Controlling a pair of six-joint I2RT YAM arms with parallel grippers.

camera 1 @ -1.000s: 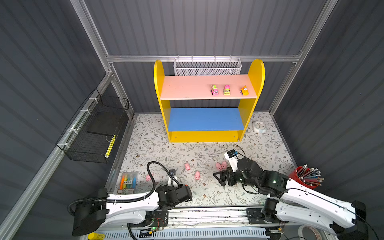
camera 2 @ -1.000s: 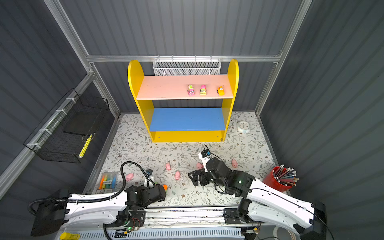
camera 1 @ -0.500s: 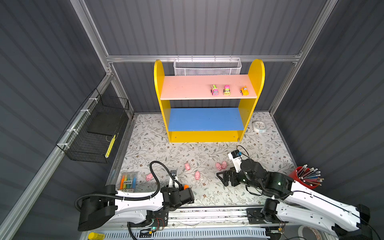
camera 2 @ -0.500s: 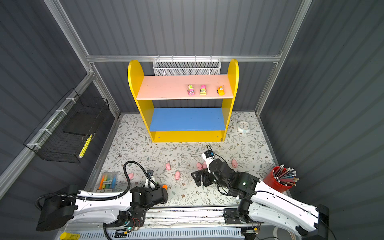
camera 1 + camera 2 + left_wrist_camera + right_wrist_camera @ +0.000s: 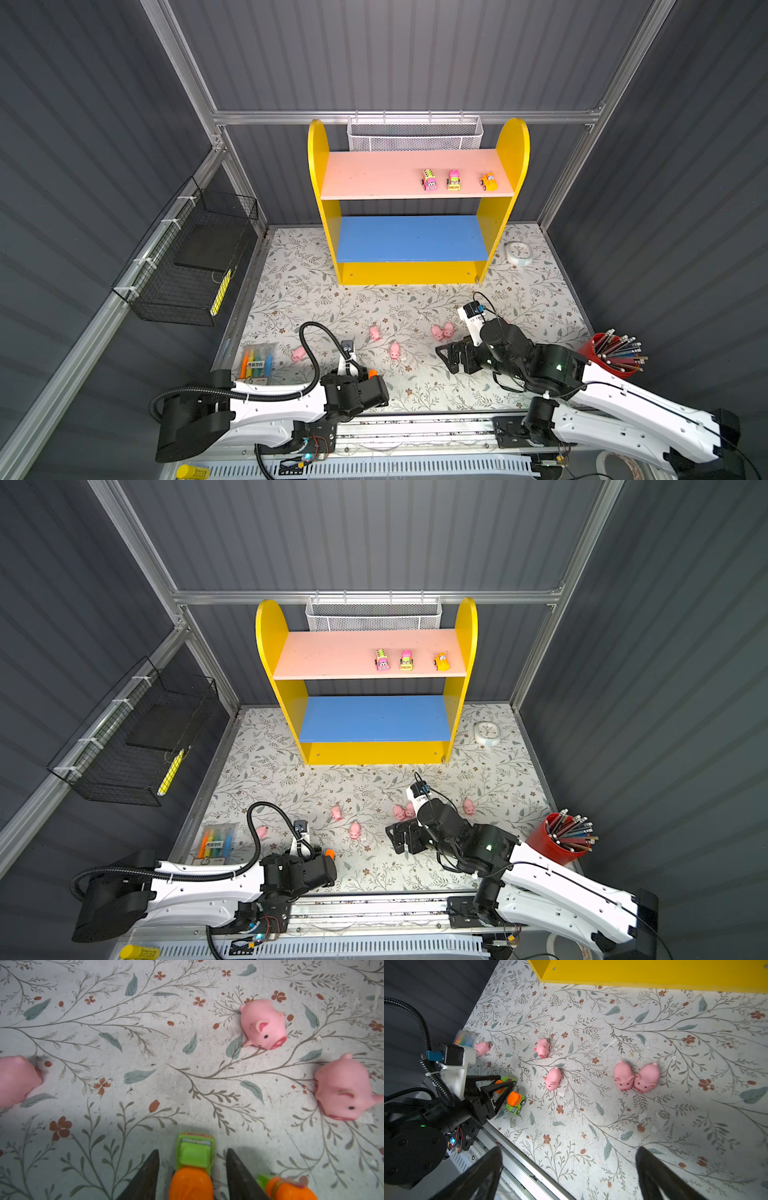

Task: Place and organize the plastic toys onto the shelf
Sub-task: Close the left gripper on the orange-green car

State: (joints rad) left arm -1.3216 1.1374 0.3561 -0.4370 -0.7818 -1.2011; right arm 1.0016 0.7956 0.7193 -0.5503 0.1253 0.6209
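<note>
Closest in, the left gripper point(image 5: 191, 1150) is hanging low over the floral mat point(image 5: 145, 1043), its jaws standing apart and straddling a green-and-orange vehicle point(image 5: 194, 1157). A gap is showing on both sides, so nothing is pinching it. A second green-and-orange vehicle point(image 5: 287, 1189) is sitting just outside one finger. Across on the right, the right gripper point(image 5: 569, 1148) is hovering above the mat, jaws gaping wide with nothing between them. Moving outward, pink pigs are lying scattered over the mat. The nearest pig point(image 5: 553, 1078) is resting just beyond the left gripper, a second pig point(image 5: 542, 1047) is lying a little farther out, and a third pig point(image 5: 482, 1047) is sitting beside the marker pack point(image 5: 257, 363). Two more, the fourth pig point(image 5: 623, 1076) and fifth pig point(image 5: 646, 1078), are touching flank to flank ahead of the right gripper. In a top view a sixth pig point(image 5: 468, 806) is peeking out past the right arm. Farthest back, the shelf point(image 5: 318, 166) is standing against the wall, carrying a pink vehicle point(image 5: 429, 180), a yellow-green vehicle point(image 5: 454, 180) and an orange vehicle point(image 5: 489, 181) in a row on the right half of its pink upper board point(image 5: 365, 174).
</note>
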